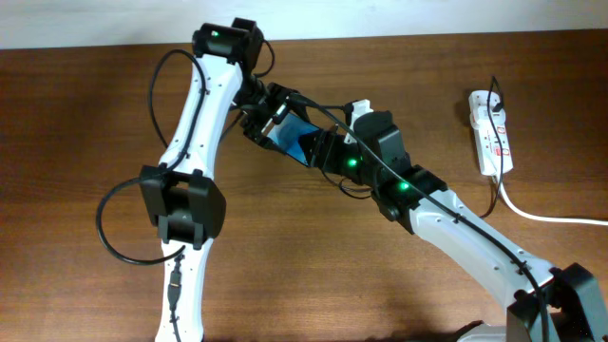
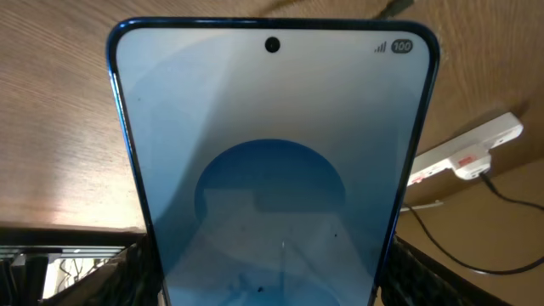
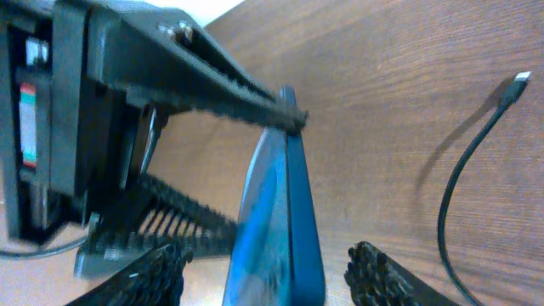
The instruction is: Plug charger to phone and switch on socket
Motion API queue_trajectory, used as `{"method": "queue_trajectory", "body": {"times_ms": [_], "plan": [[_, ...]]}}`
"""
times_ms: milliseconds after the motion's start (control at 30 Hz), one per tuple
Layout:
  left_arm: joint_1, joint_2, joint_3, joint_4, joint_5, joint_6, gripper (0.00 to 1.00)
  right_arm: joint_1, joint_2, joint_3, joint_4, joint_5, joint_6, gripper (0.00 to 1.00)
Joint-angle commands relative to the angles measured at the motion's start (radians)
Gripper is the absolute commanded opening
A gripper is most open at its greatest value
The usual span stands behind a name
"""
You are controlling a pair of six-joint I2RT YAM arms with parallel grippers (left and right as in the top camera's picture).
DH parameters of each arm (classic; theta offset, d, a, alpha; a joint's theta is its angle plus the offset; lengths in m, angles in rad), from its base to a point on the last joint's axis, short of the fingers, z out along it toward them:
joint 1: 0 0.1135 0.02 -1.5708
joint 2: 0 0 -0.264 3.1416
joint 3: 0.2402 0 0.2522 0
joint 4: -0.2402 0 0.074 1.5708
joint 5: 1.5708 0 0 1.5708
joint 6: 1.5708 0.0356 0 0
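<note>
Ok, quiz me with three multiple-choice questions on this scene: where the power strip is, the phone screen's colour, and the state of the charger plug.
1. Where is the white elongated power strip?
A. In the left gripper.
B. Under the phone.
C. On the wooden table, near the overhead view's right edge.

2. What colour is the screen of the black-edged smartphone?
A. Red.
B. Blue.
C. Green.

3. The small plug of the thin black charger cable is:
A. Free, apart from the phone.
B. Seated in the phone.
C. Clamped in the right gripper.

Answers: C, it lies on bare wood; B, the left wrist view shows blue; A, the right wrist view shows it off alone.
</note>
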Motion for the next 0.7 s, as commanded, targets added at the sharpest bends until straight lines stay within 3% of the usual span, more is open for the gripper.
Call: {"method": "queue_trajectory", "body": {"times_ms": [0, 200, 667], "plan": [[-0.01, -0.006, 0.026, -0.004, 0.023, -0.012, 0.0, 0.011, 0.024, 0.013, 0.021, 0.064, 0.005, 0.62], [-0.028, -0.006, 0.026, -0.004, -0.041, -0.012, 0.0, 0.012, 0.071, 0.013, 0.021, 0.076, 0.005, 0.5], [-0.039, -0.006, 0.026, 0.005, -0.084, -0.001, 0.0, 0.012, 0.103, 0.013, 0.051, 0.04, 0.049, 0.42]]}}
